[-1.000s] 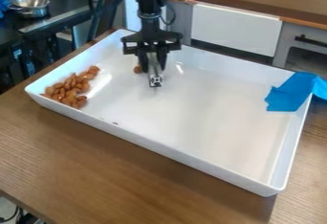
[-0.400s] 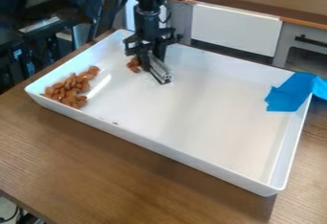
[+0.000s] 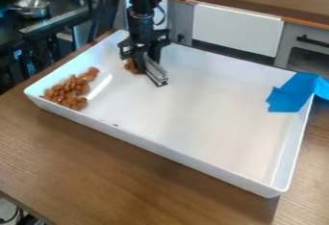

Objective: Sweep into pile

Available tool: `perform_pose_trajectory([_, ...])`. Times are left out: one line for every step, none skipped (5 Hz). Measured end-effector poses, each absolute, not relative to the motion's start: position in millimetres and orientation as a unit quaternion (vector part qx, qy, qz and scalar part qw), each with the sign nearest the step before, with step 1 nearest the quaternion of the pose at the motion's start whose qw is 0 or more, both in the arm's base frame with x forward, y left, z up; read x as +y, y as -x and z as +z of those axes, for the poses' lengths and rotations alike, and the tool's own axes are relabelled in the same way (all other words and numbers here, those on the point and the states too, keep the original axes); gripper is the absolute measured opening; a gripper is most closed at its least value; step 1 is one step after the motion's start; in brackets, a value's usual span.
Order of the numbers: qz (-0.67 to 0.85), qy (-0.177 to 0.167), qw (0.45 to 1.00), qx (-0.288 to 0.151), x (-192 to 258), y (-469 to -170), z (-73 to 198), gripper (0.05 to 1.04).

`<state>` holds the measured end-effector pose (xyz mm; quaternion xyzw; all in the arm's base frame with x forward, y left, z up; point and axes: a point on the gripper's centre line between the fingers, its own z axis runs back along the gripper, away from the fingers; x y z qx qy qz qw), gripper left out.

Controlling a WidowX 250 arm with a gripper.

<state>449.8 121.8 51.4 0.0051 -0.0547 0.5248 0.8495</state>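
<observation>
Bright, even light fills the white tray (image 3: 160, 144), with a pale, narrow streak of glare on its floor beside the almonds (image 3: 67, 92). A soft shadow lies on the brown desk (image 3: 103, 166) along the tray's near side, deeper by the near right corner, suggesting light from beyond the tray. A metal bar (image 3: 155, 71) catches pale highlights. The upper left background is dim, almost black in places.

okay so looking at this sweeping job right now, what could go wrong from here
The metal bar slants in the gripper, so it might twist or slip when pushed. The small cluster of nuts sits right beside it and could scatter. The larger pile lies near the tray's wall, so a hard sweep might jam nuts there.
</observation>
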Motion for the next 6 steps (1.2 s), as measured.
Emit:
perform_pose_trajectory([0.533,0.000,0.844,-0.052,136,-433,51,0.382])
perform_pose_trajectory([0.534,0.000,0.844,-0.047,145,-412,50,0.382])
perform_pose_trajectory([0.525,-0.002,0.850,-0.041,140,-396,49,0.382])
perform_pose_trajectory([0.521,-0.005,0.853,-0.033,133,-382,47,0.382])
perform_pose_trajectory([0.527,-0.009,0.849,-0.036,125,-380,47,0.382])
perform_pose_trajectory([0.539,-0.010,0.842,-0.026,119,-380,46,0.381])
